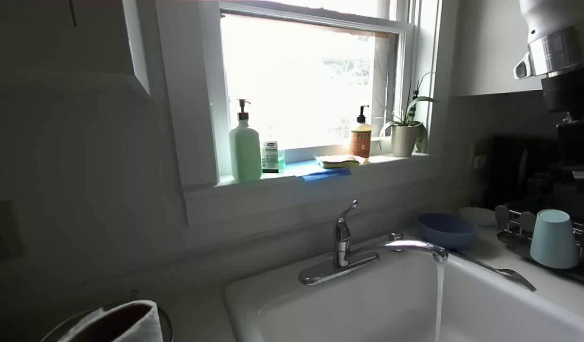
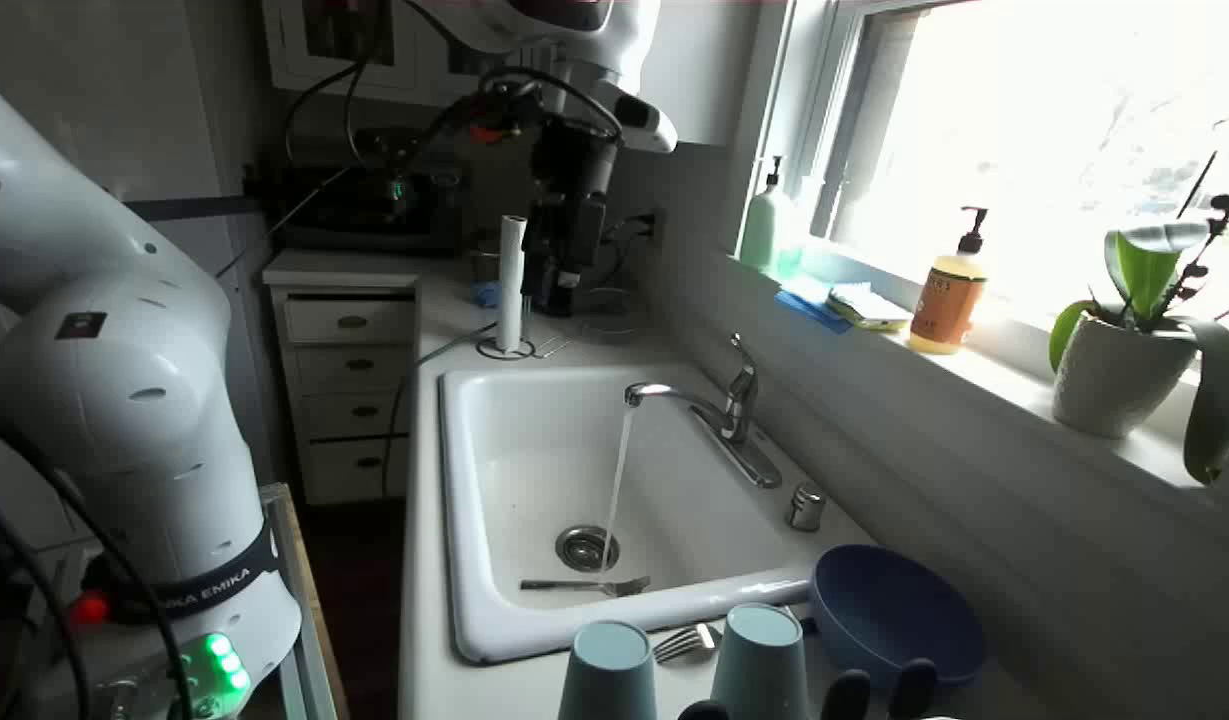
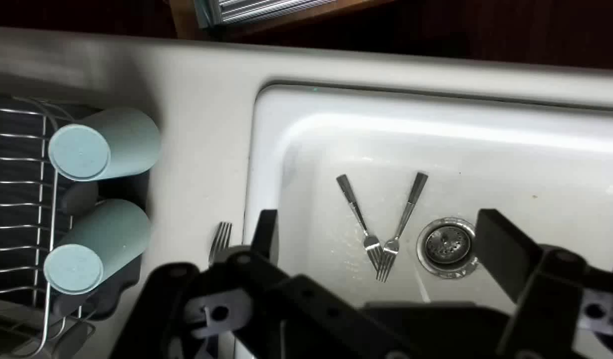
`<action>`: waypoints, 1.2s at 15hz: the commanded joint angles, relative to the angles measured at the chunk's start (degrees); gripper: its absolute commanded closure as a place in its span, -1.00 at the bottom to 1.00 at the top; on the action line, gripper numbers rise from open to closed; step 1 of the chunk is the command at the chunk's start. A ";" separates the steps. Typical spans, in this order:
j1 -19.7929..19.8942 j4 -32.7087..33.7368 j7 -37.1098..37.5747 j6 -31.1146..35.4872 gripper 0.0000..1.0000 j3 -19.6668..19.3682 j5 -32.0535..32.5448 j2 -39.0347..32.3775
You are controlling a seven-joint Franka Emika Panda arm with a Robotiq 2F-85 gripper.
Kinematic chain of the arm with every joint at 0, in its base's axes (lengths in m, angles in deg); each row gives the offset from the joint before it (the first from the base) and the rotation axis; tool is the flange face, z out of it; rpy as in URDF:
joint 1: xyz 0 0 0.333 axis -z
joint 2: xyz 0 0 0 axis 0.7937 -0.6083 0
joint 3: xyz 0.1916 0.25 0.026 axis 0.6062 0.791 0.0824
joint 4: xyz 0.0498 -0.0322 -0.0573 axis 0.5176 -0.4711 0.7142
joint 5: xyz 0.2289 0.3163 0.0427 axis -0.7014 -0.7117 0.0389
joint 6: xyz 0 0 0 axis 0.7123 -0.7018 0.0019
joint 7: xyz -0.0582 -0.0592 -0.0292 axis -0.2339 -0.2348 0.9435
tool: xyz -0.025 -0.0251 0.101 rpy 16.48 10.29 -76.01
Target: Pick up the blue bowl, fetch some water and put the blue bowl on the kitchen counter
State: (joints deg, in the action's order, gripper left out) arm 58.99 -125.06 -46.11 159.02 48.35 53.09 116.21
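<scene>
The blue bowl (image 1: pixel 446 231) sits upright on the kitchen counter (image 1: pixel 490 243) beside the sink's corner. It also shows in an exterior view (image 2: pixel 896 618) and is out of the wrist view. The water (image 1: pixel 440 299) runs as a thin stream from the faucet into the sink; it shows too in an exterior view (image 2: pixel 619 480) and partly in the wrist view (image 3: pixel 422 283). My gripper (image 3: pixel 383 239) is open and empty, fingers wide apart, pointing down over the sink in the wrist view. It hangs high above the counter in both exterior views (image 1: pixel 581 173) (image 2: pixel 554 285), apart from the bowl.
The white sink (image 2: pixel 459 500) holds two forks (image 3: pixel 356 209) near the drain (image 3: pixel 447 247). The faucet (image 2: pixel 739 400) reaches over it. A dish rack (image 3: pixel 42 209) with two light-blue cups (image 3: pixel 131 142) stands near the bowl. Bottles and a plant pot (image 2: pixel 1119 370) line the sill.
</scene>
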 commanded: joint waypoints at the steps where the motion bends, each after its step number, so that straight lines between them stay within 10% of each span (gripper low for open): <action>1: -0.94 0.11 0.34 -0.15 -1.00 -0.77 0.32 -0.06; 18: 4.80 9.38 -17.77 18.01 -1.00 -17.05 0.58 -15.16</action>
State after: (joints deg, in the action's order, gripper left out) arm 63.11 -115.79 -63.72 177.17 30.65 53.84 101.10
